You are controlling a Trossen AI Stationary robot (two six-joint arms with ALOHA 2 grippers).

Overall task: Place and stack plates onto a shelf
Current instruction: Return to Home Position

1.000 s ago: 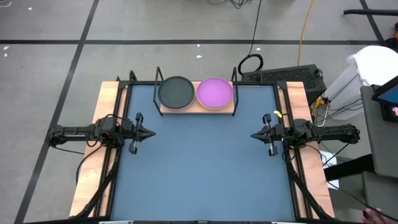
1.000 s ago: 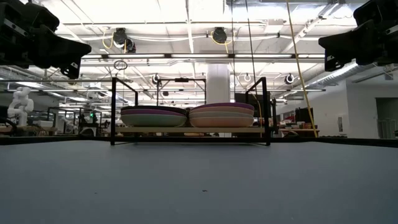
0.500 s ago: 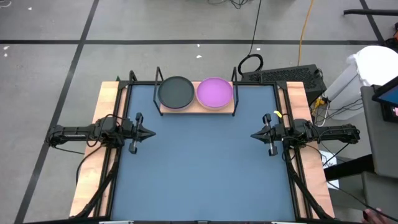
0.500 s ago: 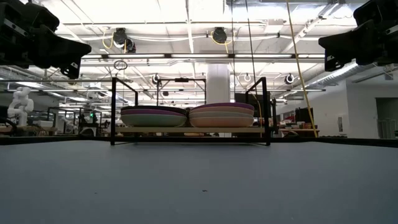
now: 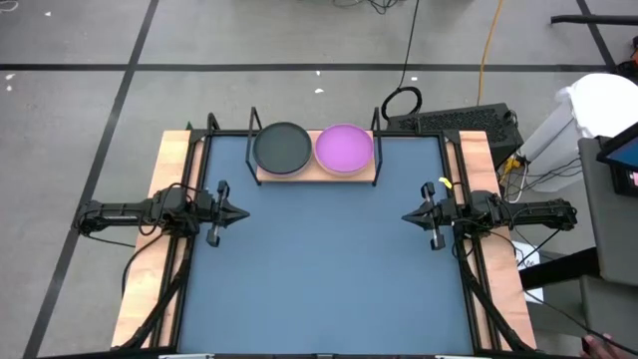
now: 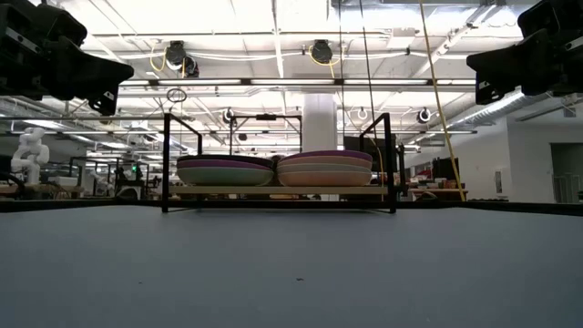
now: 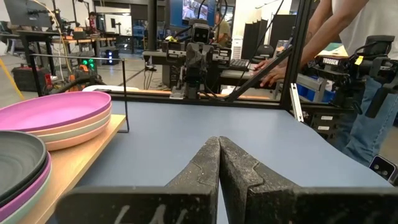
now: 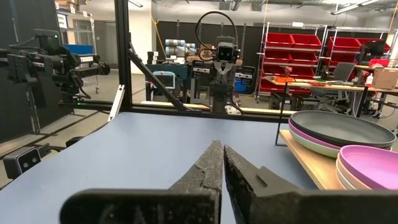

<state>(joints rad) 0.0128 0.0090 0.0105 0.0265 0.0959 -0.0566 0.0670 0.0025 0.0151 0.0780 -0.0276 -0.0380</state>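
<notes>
Two stacks of plates rest on the shelf [image 5: 317, 172], a light wooden board with black wire posts at the table's far edge. The left stack [image 5: 283, 148] has a dark grey plate on top, the right stack [image 5: 345, 149] a purple one. In the low view both stacks [image 6: 225, 169] [image 6: 325, 169] sit flat on the board. My left gripper [image 5: 242, 213] is shut, raised over the table's left side, pointing right. My right gripper [image 5: 407, 216] is shut over the right side, pointing left. Neither holds anything.
The large dark blue mat [image 5: 324, 269] covers the table between the arms. Black frame rails run along the table's left and right edges. A person [image 7: 348, 37] stands beyond the table's right side in the left wrist view. Cables and a computer case lie on the floor behind.
</notes>
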